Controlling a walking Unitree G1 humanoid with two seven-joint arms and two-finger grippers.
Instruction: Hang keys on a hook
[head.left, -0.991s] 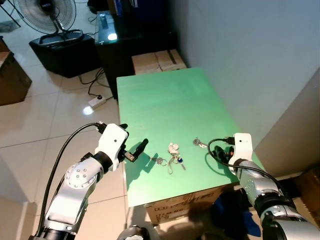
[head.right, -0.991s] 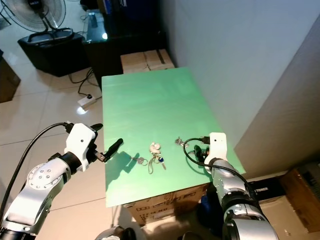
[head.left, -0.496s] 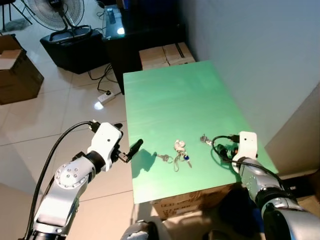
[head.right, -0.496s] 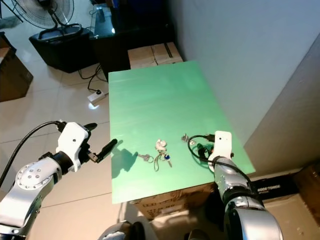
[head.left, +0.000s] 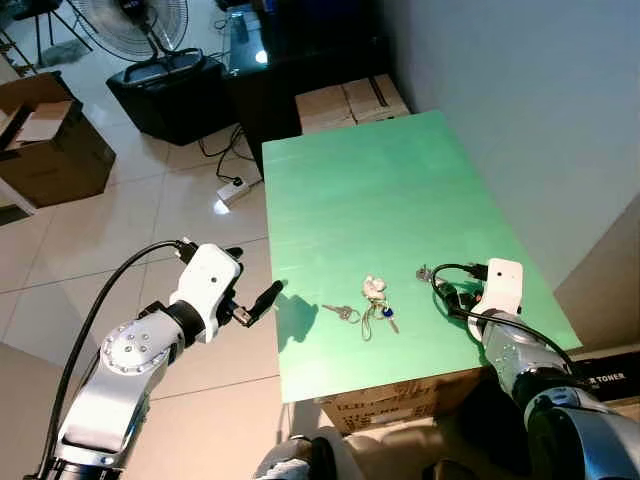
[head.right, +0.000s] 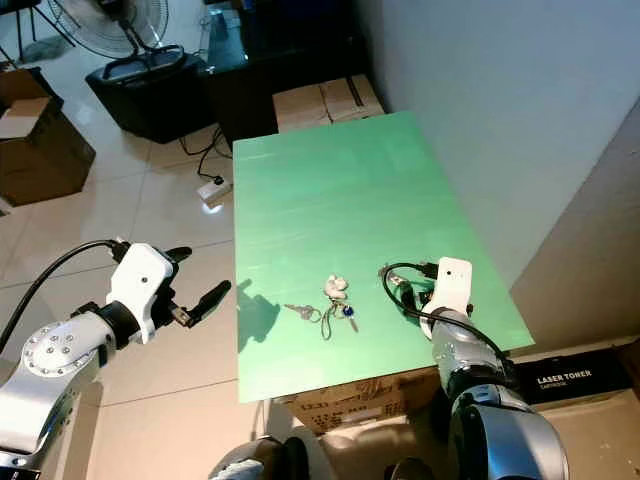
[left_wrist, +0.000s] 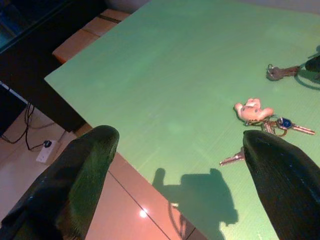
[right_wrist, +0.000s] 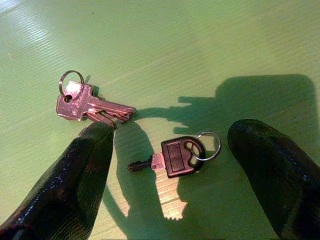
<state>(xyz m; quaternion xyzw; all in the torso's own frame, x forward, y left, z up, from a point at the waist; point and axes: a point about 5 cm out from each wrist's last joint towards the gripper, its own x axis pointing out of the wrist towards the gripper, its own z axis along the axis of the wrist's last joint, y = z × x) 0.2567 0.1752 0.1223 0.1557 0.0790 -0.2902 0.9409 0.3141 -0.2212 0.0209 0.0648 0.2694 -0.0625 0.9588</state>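
Left gripper (head.left: 262, 298) is hanging wide open off the table (head.left: 350, 190) edge. Key bunch (head.left: 372, 306) is lying mid-table. Right gripper (right_wrist: 170, 165) is sitting wide open over a black key (right_wrist: 172, 157), so it's lining up a pick: needs to drop and close.

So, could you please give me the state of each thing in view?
Left claw: open, off the table's edge.
Right claw: open, low over the black key.
Silver key: flat, loose.
Charm keys: lying on table.
Fan: standing on black box.
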